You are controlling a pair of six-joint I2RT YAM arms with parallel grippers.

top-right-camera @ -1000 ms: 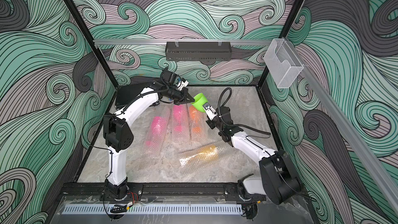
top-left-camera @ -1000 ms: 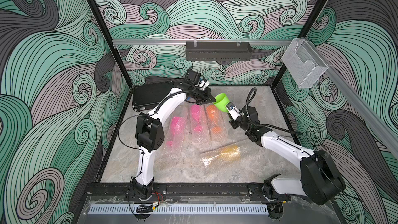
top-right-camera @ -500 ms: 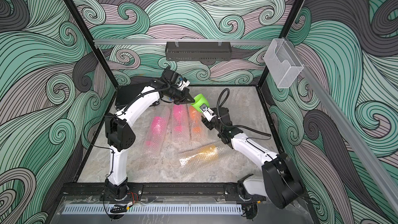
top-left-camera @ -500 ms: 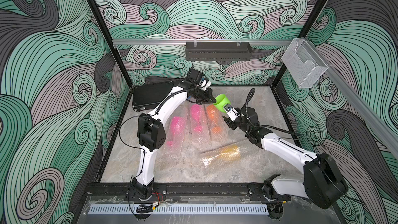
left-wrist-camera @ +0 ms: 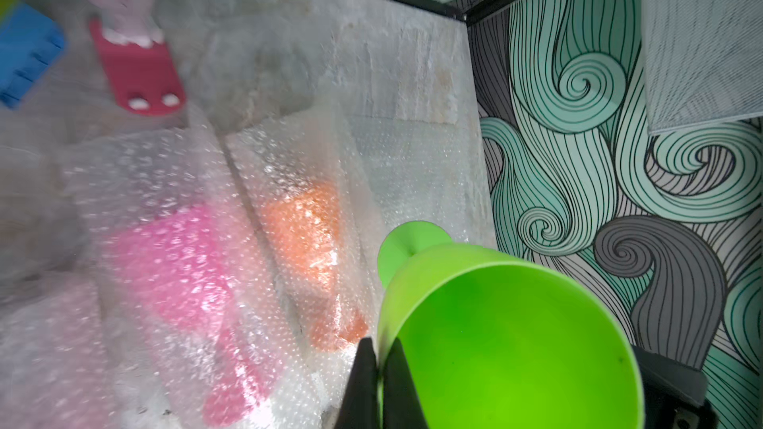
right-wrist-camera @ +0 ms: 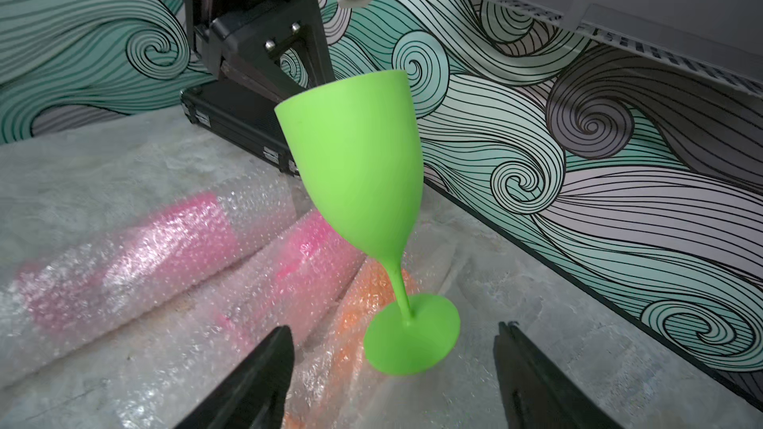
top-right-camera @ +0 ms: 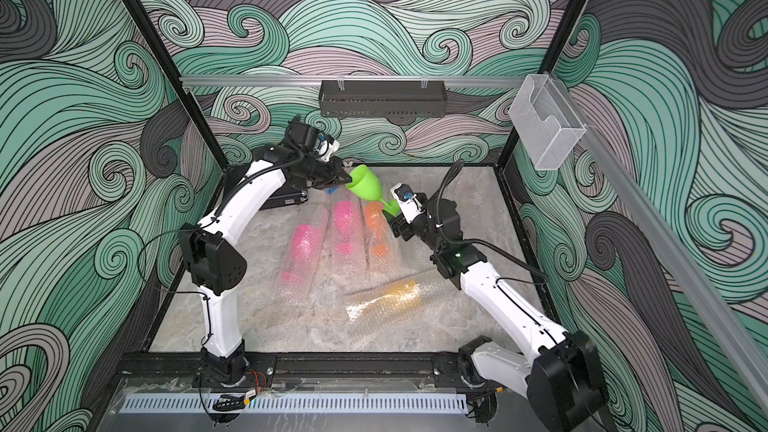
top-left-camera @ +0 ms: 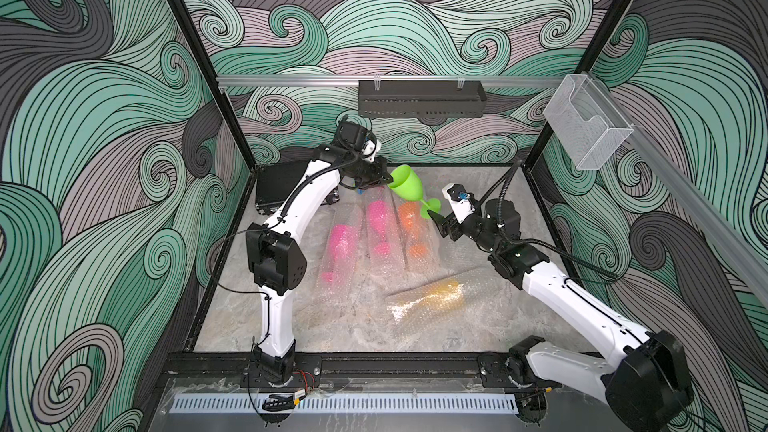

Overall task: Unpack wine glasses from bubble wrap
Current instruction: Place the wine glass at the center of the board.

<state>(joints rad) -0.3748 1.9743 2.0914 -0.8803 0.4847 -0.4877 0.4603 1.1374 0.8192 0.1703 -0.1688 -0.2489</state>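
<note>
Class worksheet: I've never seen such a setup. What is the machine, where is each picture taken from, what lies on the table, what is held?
Two white robot arms share a table, each ending in a two-fingered pincer. Two pictures look down from overhead; the other two come from wrist cameras. The left pincer is shut on the rim of a green goblet, tilted in mid-air. The right pincer is open, its fingers either side of the goblet's foot without touching. On the table lie four goblets in bubble wrap: two pink, one orange, one yellow.
</note>
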